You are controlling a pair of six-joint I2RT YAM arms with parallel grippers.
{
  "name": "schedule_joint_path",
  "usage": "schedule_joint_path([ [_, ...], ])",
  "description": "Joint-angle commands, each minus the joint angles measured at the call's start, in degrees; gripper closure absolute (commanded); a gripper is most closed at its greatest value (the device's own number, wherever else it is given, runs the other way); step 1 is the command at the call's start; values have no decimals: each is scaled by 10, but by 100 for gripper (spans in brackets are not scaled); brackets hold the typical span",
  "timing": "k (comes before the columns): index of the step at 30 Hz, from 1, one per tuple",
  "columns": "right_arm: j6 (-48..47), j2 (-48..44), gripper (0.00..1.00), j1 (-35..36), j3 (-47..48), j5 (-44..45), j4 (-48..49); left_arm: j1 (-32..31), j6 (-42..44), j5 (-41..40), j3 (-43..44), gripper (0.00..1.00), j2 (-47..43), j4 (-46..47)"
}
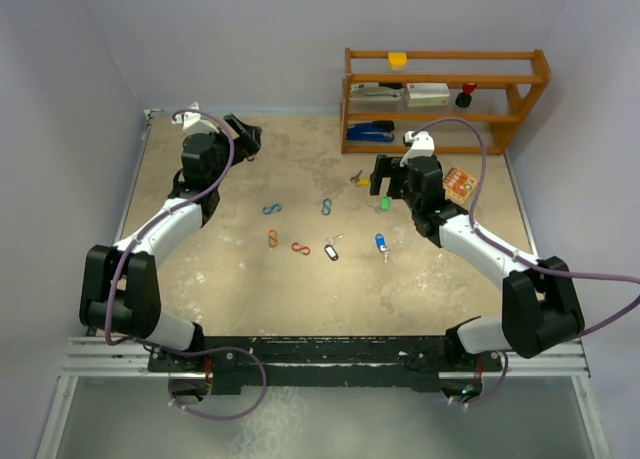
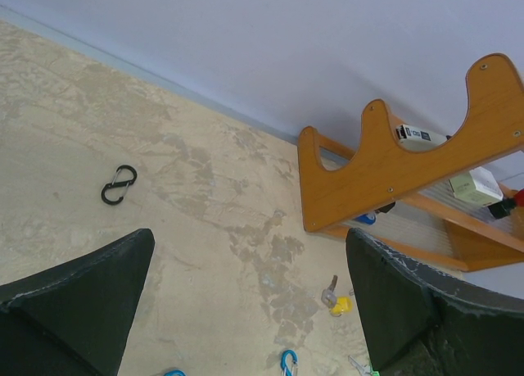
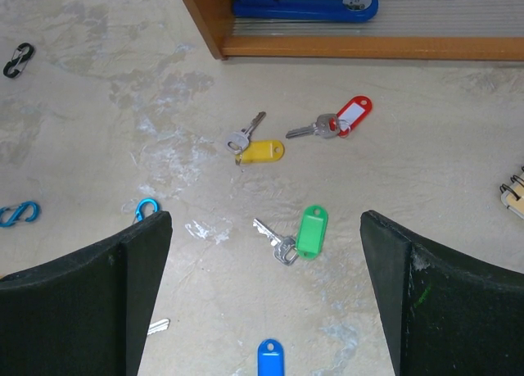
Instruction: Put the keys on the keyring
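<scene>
Several tagged keys lie on the table: a green-tagged key (image 3: 299, 235), a yellow-tagged one (image 3: 258, 149), a red-tagged one (image 3: 340, 120) and a blue tag (image 3: 270, 358). A dark-tagged key (image 1: 331, 249) lies mid-table. S-shaped clips lie left of them: blue (image 1: 271, 209), blue (image 1: 326, 207), orange (image 1: 272, 239), red (image 1: 300, 248) and a black one (image 2: 119, 184). I cannot tell which thing is the keyring. My right gripper (image 3: 266, 228) hangs open above the green-tagged key, holding nothing. Far back left, my left gripper (image 2: 250, 245) is open and empty over bare table.
A wooden shelf (image 1: 445, 89) stands at the back right, with a blue stapler (image 3: 303, 3) on its lowest board. An orange notebook (image 1: 460, 184) lies right of my right gripper. Walls close the table at the back and on both sides.
</scene>
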Motion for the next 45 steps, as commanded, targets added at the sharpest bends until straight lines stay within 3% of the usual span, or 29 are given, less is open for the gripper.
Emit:
schedule_joint_path([
  [1, -3, -11, 0, 0, 27, 13, 5, 2, 7, -6, 11, 3, -26, 17],
  [10, -6, 5, 0, 0, 30, 9, -19, -2, 36, -17, 20, 6, -9, -56],
  [17, -1, 29, 0, 0, 58, 5, -24, -74, 87, -78, 36, 10, 34, -142],
  [25, 1, 36, 0, 0, 67, 4, -39, -84, 113, -99, 84, 18, 84, -229],
  [32, 0, 51, 0, 0, 74, -4, -39, -107, 102, -124, 47, 18, 72, -236],
  [37, 3, 49, 0, 0, 75, -7, -38, -163, 81, -166, 19, 18, 46, -246],
  [45, 3, 45, 0, 0, 68, -15, -39, -218, 31, -239, -31, 27, -1, -279],
])
